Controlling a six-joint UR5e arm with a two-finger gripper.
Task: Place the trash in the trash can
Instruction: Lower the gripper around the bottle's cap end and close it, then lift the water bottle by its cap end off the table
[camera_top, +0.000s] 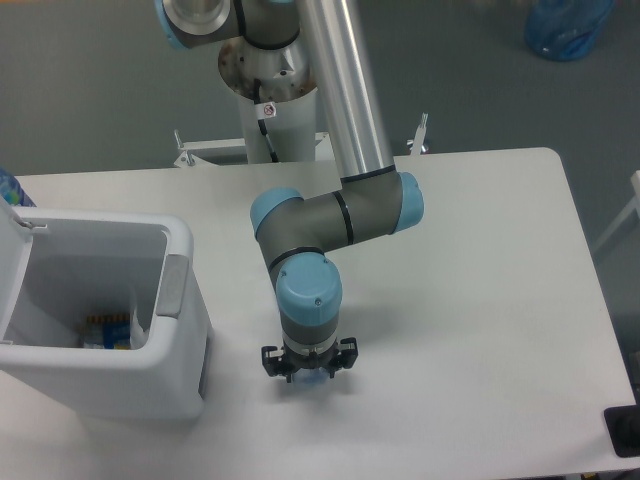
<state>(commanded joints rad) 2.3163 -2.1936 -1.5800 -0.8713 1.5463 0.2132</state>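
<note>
Black two-finger gripper (308, 372), lower centre of frame, pointing down at the white table (480, 300); fingers partly closed, one visible on each side. One bluish item (312, 377), partly hidden, directly beneath it. One white trash can (185, 330), lower left, lid open; one colourful item (108, 330) inside.

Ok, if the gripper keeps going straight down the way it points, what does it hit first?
Probably the bluish item directly under the gripper, which looks like the bottle; the wrist hides most of it. Below that is the table.
</note>
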